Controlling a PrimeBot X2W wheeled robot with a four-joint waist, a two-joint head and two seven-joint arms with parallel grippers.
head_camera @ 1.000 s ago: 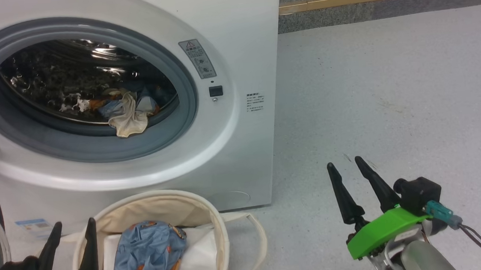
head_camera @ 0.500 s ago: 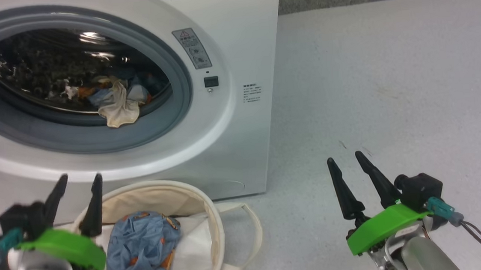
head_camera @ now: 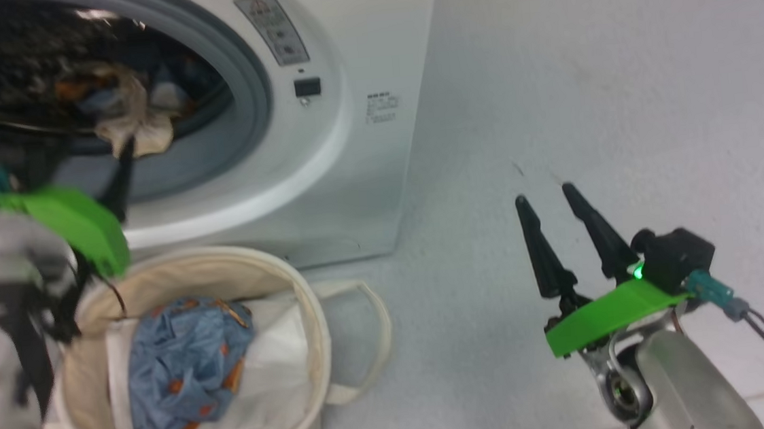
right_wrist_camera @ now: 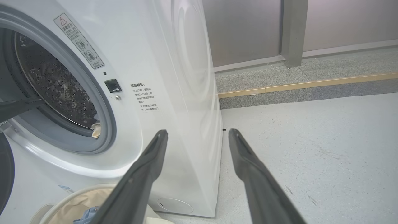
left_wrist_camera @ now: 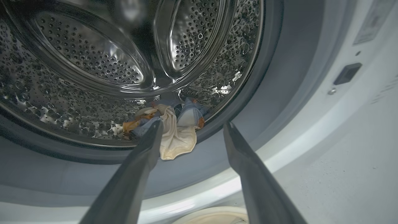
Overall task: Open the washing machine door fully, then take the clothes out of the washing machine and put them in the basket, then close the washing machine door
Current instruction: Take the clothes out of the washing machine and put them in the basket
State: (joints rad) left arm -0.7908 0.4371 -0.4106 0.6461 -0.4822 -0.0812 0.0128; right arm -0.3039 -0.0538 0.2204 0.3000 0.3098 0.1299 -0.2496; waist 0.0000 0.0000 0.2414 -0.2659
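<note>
Left to right: the washing machine door (right_wrist_camera: 5,174) stood swung open, its dark rim at the far left edge of the right wrist view. The left gripper (left_wrist_camera: 193,124), which a second earlier hung low beside the basket (head_camera: 316,329), had moved forward to the mouth of the washing machine (head_camera: 369,52). Its two fingers were spread wide and empty. Directly ahead of the fingertips lay the clothes (left_wrist_camera: 177,137), a blue and cream bundle at the front lip of the drum (left_wrist_camera: 87,56), with a cream flap draped over the grey rubber ring (left_wrist_camera: 273,93); contact could not be judged. Below that gripper, the basket held a crumpled blue garment (head_camera: 182,366) on a white sheet (head_camera: 279,379), lying as before. The head camera had tipped down, so the machine sat higher in its view. Right of the machine, the right gripper (head_camera: 544,195) hovered over bare floor (head_camera: 617,87), well apart from the basket, fingers likewise fully spread and holding nothing, its pose unchanged.
</note>
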